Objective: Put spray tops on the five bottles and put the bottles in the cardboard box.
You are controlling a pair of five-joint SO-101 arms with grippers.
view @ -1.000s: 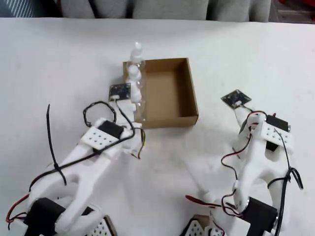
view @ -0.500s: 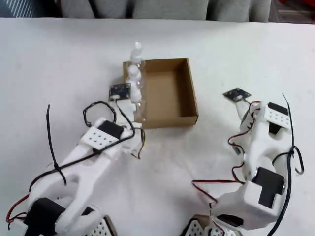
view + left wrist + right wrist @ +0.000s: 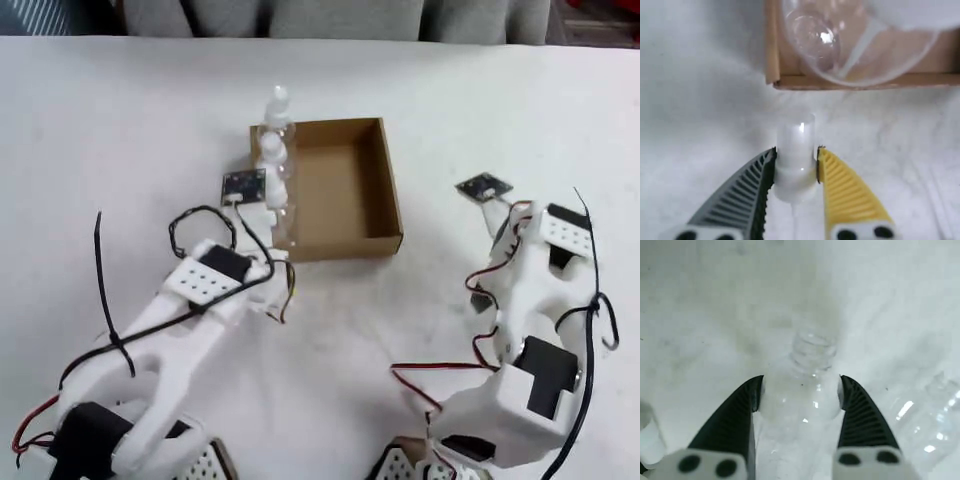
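Note:
The cardboard box (image 3: 392, 200) sits open at the table's middle. Three clear bottles with white spray tops (image 3: 273, 150) stand in a row along its left wall. My left gripper (image 3: 795, 150) is shut on a white spray top (image 3: 796, 150), just off the box's near left corner (image 3: 774, 80). A capped bottle (image 3: 850, 45) inside the box looms beyond it. My right gripper (image 3: 800, 382), to the right of the box, is shut on a clear bottle (image 3: 799, 397) whose open neck (image 3: 813, 347) has no top.
Another clear bottle (image 3: 930, 427) lies on the white table beside the held one. A loose white spray top (image 3: 650, 440) rests close to my right gripper. The right arm (image 3: 530, 290) stands over the table's right side, and the left arm (image 3: 190, 300) crosses the near left.
The right arm has folded up and shifted slightly right, its wrist drawing away from the box. The left arm has not moved.

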